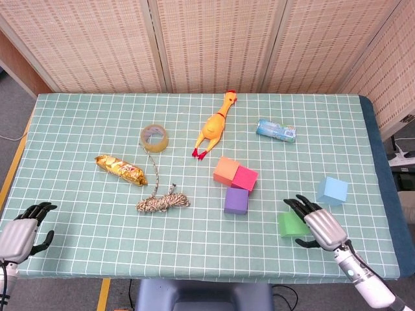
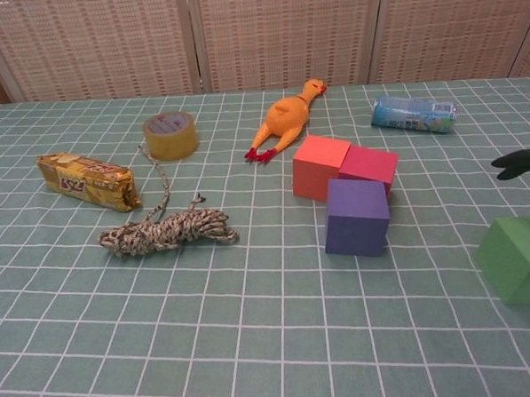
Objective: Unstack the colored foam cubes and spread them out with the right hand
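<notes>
The green cube (image 1: 290, 224) (image 2: 519, 258) lies alone on the table near the front right. My right hand (image 1: 316, 224) hovers just right of it with fingers spread, holding nothing; only its dark fingertips (image 2: 521, 161) show in the chest view. The orange cube (image 1: 225, 170) (image 2: 320, 165), pink cube (image 1: 244, 177) (image 2: 368, 169) and purple cube (image 1: 237, 200) (image 2: 357, 216) sit touching each other mid-table. A light blue cube (image 1: 332, 190) rests apart at the right. My left hand (image 1: 23, 229) stays at the front left corner, fingers loosely curled, nothing in it.
A rubber chicken (image 1: 214, 125), tape roll (image 1: 155, 137), gold snack packet (image 1: 120, 168), coiled rope (image 1: 162, 201) and a blue-green packet (image 1: 275, 130) lie across the far and left parts of the checked tablecloth (image 1: 84, 123). The table's front edge runs close to the green cube.
</notes>
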